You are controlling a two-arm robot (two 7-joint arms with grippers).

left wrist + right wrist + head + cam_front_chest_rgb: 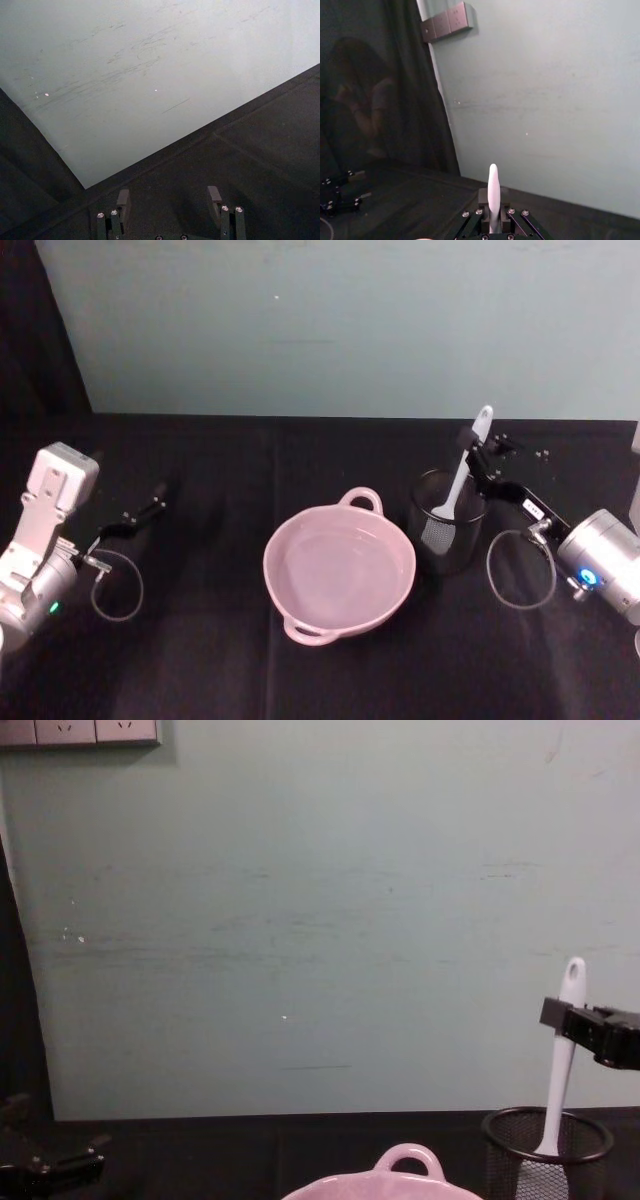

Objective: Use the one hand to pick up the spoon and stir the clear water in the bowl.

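The white spoon (462,472) stands upright in a black wire-mesh cup (446,521), scoop end down and handle tip up. My right gripper (476,452) is shut on the upper handle, just under the oval hole; from the side the spoon (562,1055) shows held by that gripper (566,1018) above the cup (546,1150). In the right wrist view the handle (493,195) rises between the fingers (482,198). The pink bowl (339,569) of clear water sits at the table's centre, left of the cup. My left gripper (142,513) stays open at the far left, with its fingers (123,202) apart.
Black cloth covers the table (200,660), and a pale green wall (340,320) stands behind it. The bowl's rim and loop handle (407,1160) peek in at the bottom of the chest view. Cable loops (520,570) hang by both wrists.
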